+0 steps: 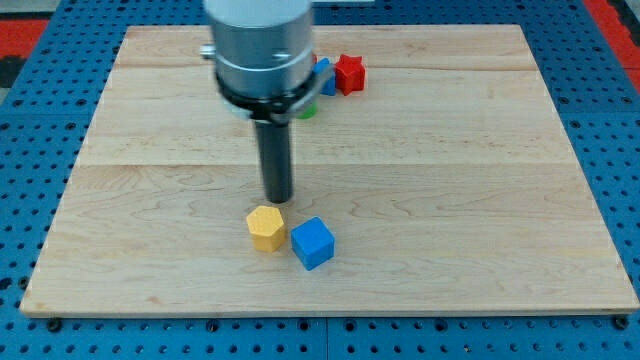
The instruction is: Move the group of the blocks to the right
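Observation:
A yellow hexagonal block (266, 227) and a blue cube (313, 242) lie side by side, almost touching, near the view's bottom centre of the wooden board (450, 180). My tip (278, 199) stands just above the yellow block, close to its upper edge. Near the view's top, a red star-shaped block (350, 74) sits beside a blue block (324, 76) and a green block (307, 109); both of these are mostly hidden behind the arm's body.
The arm's grey cylindrical body (258, 45) covers the board's top centre. A blue perforated table (40, 130) surrounds the board on all sides.

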